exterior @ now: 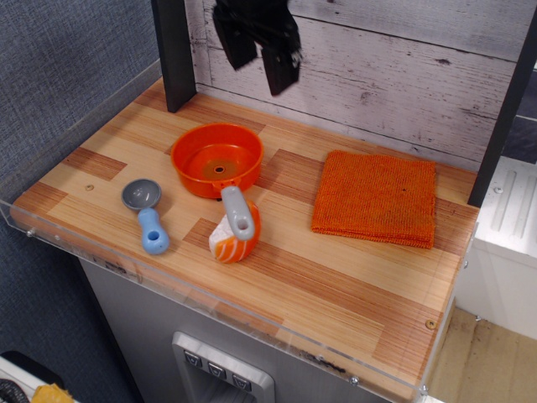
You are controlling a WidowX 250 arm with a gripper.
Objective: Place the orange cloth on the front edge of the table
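The orange cloth (375, 197) lies flat and folded at the back right of the wood-pattern table (336, 294), close to the back wall. My black gripper (258, 69) hangs open and empty high at the top of the view, above the table's back, left of the cloth and well apart from it. Its two fingers point down with a gap between them.
An orange pan (217, 159) sits at the back left. An orange-and-white toy stands in front of it, under its grey handle. A blue-and-grey scoop (146, 214) lies at the left. A black post (174, 52) rises at the back left. A clear acrylic rim (210, 306) edges the front.
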